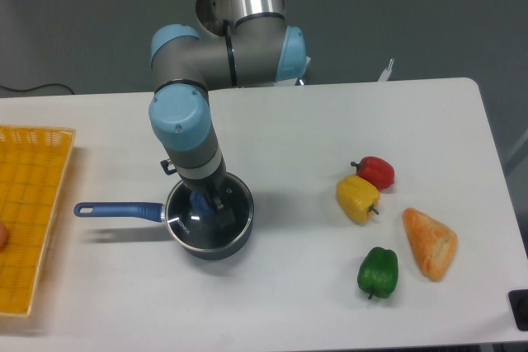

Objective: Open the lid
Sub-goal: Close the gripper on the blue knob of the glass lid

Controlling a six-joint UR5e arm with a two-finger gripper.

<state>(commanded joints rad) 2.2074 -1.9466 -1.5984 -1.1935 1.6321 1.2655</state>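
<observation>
A yellow basket point(33, 204) lay far left. My claw point(210, 205) hung over the lid point(209, 222), which sat on the saucepan point(124, 211); whether I gripped its knob, I couldn't tell. Peppers point(363, 191) lay right.

White bench point(297, 121). On it: dark blue saucepan point(235, 241) with long handle pointing left, near the middle; yellow basket point(33, 204) at the left edge; at the right, red pepper point(377, 171) touching yellow pepper point(356, 197), green pepper point(378, 271) lower, bread piece point(430, 242) beside.
</observation>
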